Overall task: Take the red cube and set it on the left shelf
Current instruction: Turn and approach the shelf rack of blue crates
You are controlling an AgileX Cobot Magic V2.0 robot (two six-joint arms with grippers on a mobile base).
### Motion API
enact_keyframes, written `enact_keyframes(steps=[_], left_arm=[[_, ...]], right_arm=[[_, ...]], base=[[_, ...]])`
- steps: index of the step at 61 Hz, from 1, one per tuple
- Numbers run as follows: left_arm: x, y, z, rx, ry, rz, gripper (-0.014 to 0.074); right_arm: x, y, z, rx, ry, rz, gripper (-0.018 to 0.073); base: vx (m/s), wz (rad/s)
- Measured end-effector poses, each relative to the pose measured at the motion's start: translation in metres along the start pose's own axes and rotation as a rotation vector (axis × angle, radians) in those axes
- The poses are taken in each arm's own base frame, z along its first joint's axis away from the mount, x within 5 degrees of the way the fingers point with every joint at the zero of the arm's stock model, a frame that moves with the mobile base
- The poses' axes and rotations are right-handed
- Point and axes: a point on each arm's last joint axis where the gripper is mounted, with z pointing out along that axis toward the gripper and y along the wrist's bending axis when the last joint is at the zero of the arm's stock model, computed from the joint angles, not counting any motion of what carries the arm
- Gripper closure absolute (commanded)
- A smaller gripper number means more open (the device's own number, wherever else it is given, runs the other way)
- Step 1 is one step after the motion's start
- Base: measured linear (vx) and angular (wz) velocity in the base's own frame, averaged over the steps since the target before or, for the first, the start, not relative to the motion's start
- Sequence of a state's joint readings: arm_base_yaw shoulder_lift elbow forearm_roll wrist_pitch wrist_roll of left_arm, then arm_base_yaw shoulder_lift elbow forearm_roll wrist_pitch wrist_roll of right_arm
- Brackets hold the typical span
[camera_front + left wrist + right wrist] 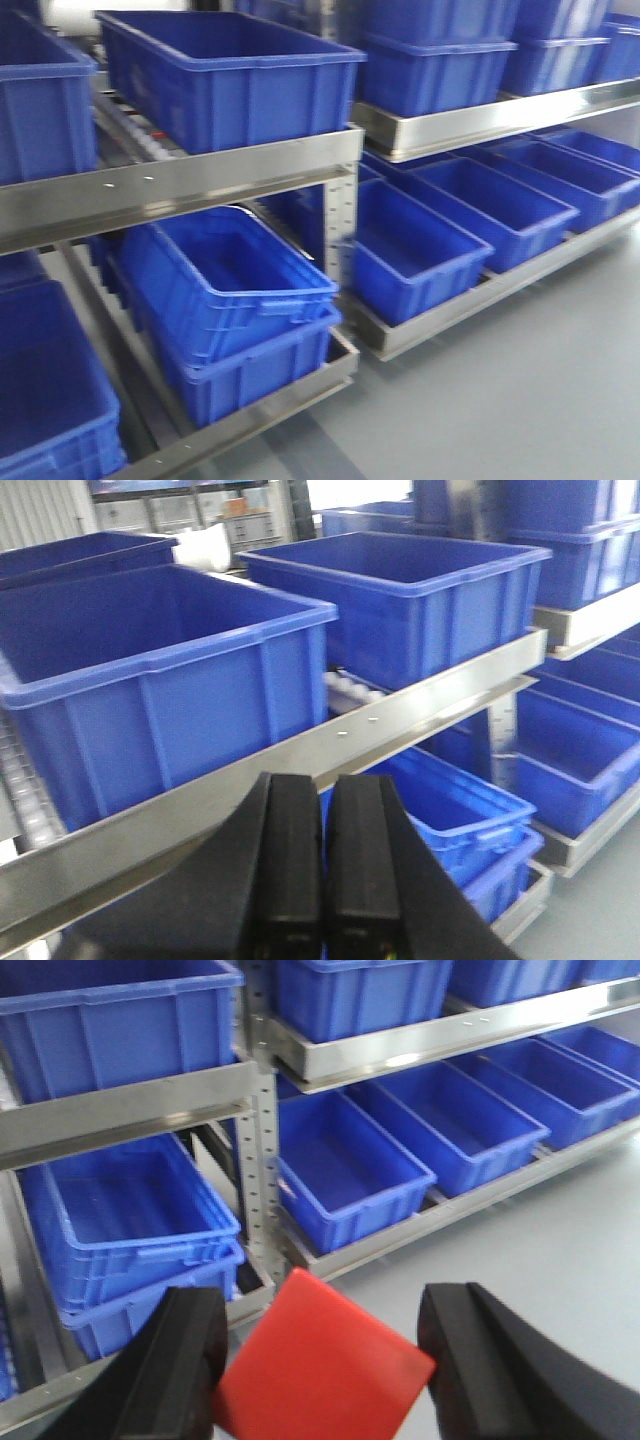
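**While clamped in the right claw (322,1300), the red cube (320,1375) hangs before the left shelf (130,1110)**

Front view: brushed steel rails (180,185) carry deep-blue crates (230,75) on two tiers above a grey floor (520,400). Left wrist view: the left claw (322,860) has its black fingers pressed together with nothing between them, and it points at the upper rail. Right wrist view: the fingers (175,1360) stand wide apart with the cube tilted between them, one face against one finger, a corner meeting the other.

One red cube (320,1365), one left hand (322,780), one right hand (322,1300), and at least a dozen blue crates (250,100).
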State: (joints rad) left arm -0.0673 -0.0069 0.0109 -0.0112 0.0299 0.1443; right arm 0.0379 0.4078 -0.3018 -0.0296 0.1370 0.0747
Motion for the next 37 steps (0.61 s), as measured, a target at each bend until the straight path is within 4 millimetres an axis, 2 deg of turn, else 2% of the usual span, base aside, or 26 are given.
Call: enact_keyframes(steps=[37], left_arm=[[0.0000, 0.0000, 0.0000, 0.000, 0.000, 0.000, 0.0491]], right_arm=[[0.0000, 0.0000, 0.0000, 0.000, 0.000, 0.000, 0.0501]], base=[[0.33, 0.62]])
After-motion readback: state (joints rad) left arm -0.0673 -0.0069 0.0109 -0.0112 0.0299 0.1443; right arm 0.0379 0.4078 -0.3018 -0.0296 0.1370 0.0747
